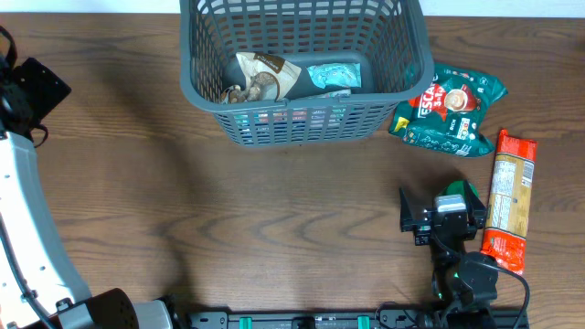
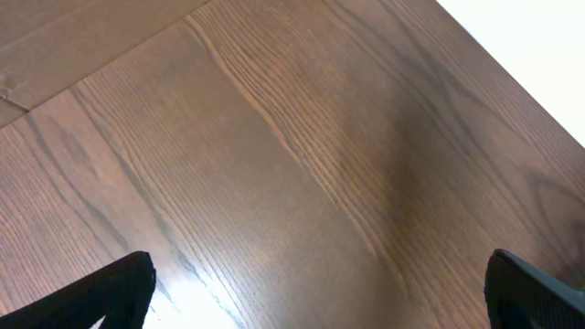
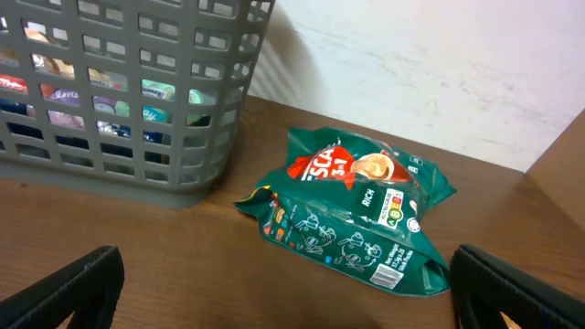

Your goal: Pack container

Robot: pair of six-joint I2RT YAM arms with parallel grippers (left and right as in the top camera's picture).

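The dark grey slotted container (image 1: 302, 119) stands at the back middle of the table and holds a brown-and-white packet (image 1: 260, 78) and a teal packet (image 1: 331, 77). Its wall also shows in the right wrist view (image 3: 137, 100). A green coffee packet (image 1: 448, 110) lies just right of it, also seen in the right wrist view (image 3: 352, 219). An orange pasta packet (image 1: 509, 199) lies at the right edge. My right gripper (image 3: 288, 297) is open and empty, near the front, short of the green packet. My left gripper (image 2: 320, 292) is open and empty over bare wood.
The left arm (image 1: 27, 183) stands along the table's left edge. The right arm's body (image 1: 452, 233) sits near the front right, next to the orange packet. A white wall (image 3: 430, 64) rises behind the table.
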